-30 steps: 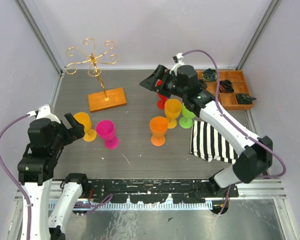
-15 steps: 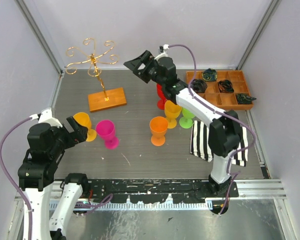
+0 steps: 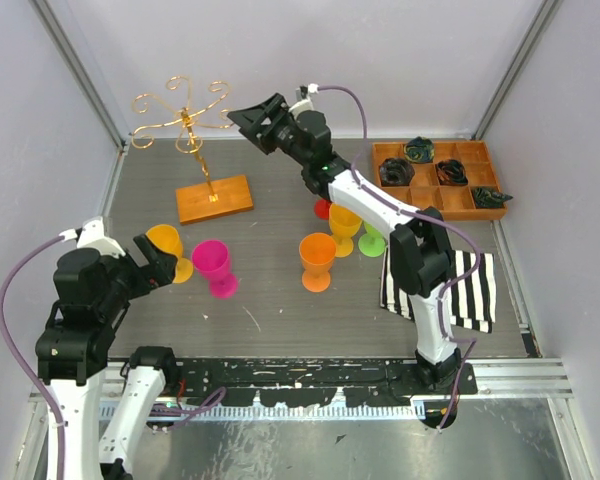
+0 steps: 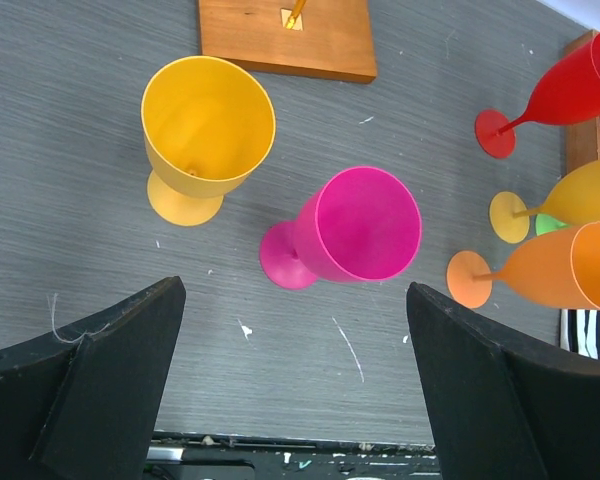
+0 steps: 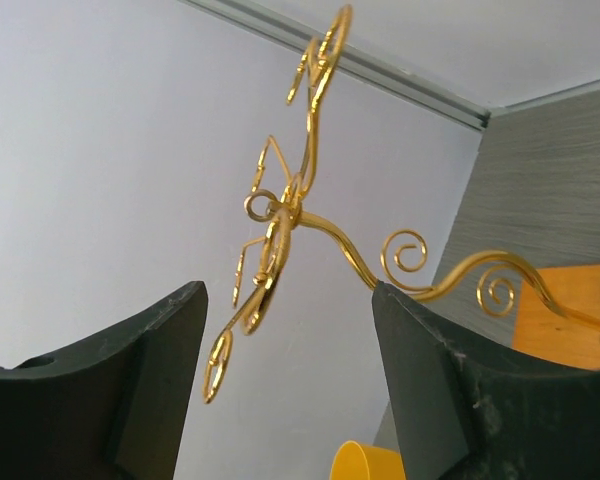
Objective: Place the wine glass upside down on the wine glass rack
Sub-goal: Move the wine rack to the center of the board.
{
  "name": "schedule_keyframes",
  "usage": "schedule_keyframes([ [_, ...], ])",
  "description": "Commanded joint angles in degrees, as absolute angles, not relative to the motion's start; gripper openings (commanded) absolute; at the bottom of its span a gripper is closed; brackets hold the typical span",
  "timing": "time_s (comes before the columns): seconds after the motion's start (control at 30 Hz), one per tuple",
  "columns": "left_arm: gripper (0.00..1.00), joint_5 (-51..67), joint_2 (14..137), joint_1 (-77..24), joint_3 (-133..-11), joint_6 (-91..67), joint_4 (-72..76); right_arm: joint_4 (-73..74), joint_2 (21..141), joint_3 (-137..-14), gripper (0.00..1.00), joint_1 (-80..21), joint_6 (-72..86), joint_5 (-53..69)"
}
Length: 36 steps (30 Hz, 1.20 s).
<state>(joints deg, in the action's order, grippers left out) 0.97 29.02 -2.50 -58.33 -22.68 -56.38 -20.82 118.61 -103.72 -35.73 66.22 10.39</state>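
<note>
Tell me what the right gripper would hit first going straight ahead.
Most likely the wine glass rack: its gold scroll arms sit dead ahead of the right gripper, framed between its open jaws. The gap to them is hard to judge.

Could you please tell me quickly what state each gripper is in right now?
Left gripper: open, holding nothing.
Right gripper: open, holding nothing.
</note>
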Motion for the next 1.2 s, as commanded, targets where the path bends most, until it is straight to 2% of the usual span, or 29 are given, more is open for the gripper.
schedule_keyframes([
  [0.0, 0.99, 1.93, 28.45, -2.37, -57.4, -22.24, -54.45, -26.11, 120.41, -110.12, 0.7, -36.48, 67.26, 10.35],
  [0.17, 0.99, 2.05, 29.07, -2.38, -57.48, -22.24, -54.52, -25.64, 123.46, -114.33, 0.47, -36.82, 68.66, 11.33],
  [0.67, 1.0, 1.96, 29.38, -2.31, -57.39, -22.24, -54.38, -23.9, 121.49, -113.89, 0.01, -37.16, 66.62, 10.54],
  [1.17, 1.0, 1.22, 28.93, -2.32, -57.39, -22.5, -54.62, -16.81, 106.33, -97.75, 0.01, -37.27, 69.64, -5.16],
])
